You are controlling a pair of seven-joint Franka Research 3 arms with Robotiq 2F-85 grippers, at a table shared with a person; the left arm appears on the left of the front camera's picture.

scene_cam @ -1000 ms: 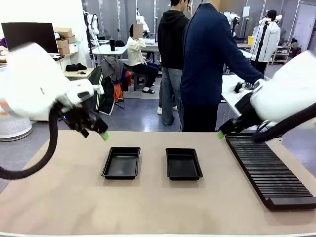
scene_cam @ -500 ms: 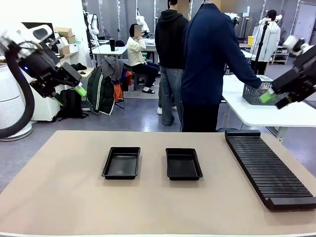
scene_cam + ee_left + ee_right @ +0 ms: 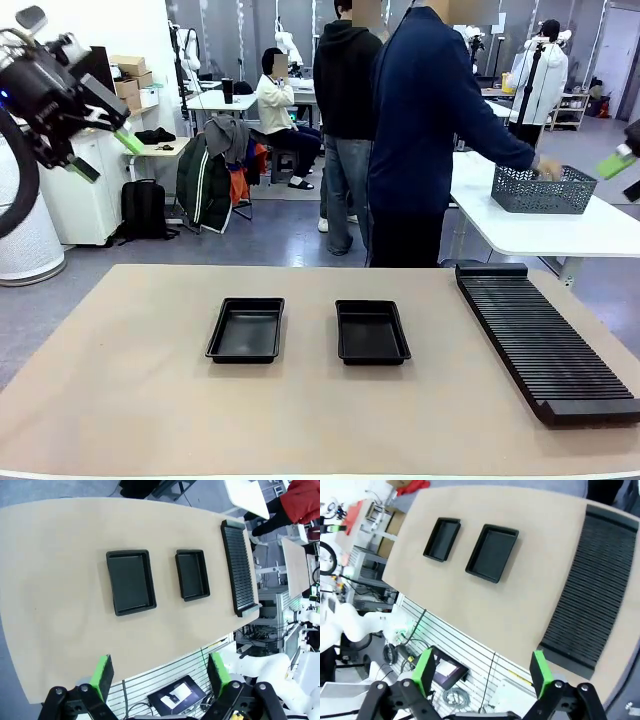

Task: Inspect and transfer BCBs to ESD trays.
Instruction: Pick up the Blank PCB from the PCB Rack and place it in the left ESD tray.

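So, left gripper (image 3: 108, 155): it's hanging high up off the left side of the table (image 3: 120, 400), fingers spread wide, nothing sitting between the green pads (image 3: 102, 672).
Right gripper (image 3: 625, 175): it's hovering way up past the table's right edge, jaws gaping wide too, not pinching anything.
Left ESD tray (image 3: 246, 329): it's lying flat on the table, well below the left gripper and off toward the right gripper's side.
Right ESD tray (image 3: 372, 331): it's sitting just beside the left ESD tray with a gap between them, well below both grippers, roughly midway between them.
Rack (image 3: 545, 345): the long ribbed black thing is lying well below the right gripper, between it and the right ESD tray.
Person (image 3: 420, 130): they're standing across the table, one hand (image 3: 548, 168) reaching into a mesh basket (image 3: 543, 192) near the right gripper.
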